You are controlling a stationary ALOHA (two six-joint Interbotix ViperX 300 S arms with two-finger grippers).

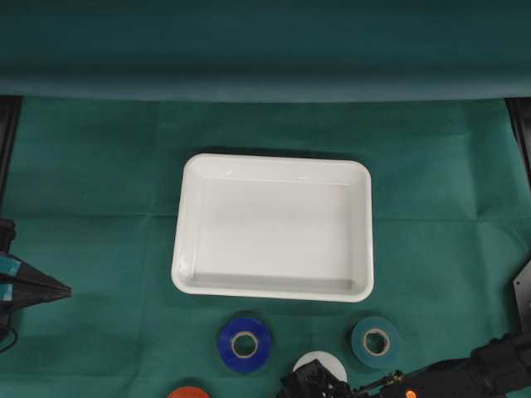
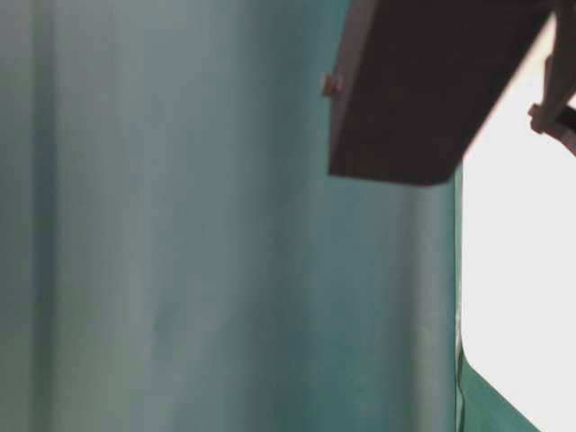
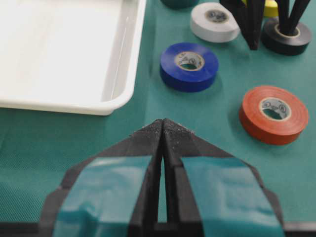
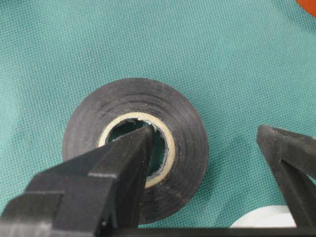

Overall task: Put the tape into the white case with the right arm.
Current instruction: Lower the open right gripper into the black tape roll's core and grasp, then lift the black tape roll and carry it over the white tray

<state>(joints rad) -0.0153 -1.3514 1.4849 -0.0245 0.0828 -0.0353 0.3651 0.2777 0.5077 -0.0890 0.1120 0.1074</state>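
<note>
A black tape roll (image 4: 185,128) lies flat on the green cloth; it also shows in the left wrist view (image 3: 289,42). My right gripper (image 4: 205,131) is open and straddles the roll's wall. One finger (image 4: 133,153) reaches into the cardboard core and the other finger (image 4: 286,158) stands outside the roll, clear of it. Overhead, only the right arm (image 1: 465,373) shows at the bottom edge, and the black roll is hidden. The white case (image 1: 274,159) sits empty mid-table. My left gripper (image 3: 163,123) is shut and empty at the left edge (image 1: 65,290).
Other rolls lie in front of the case: blue (image 1: 245,342), teal (image 1: 375,341), white (image 1: 319,363) right beside the right gripper, orange (image 1: 188,391), and yellow (image 3: 270,7) behind the black one. The table-level view shows blurred green cloth, a dark arm part and a bright white patch.
</note>
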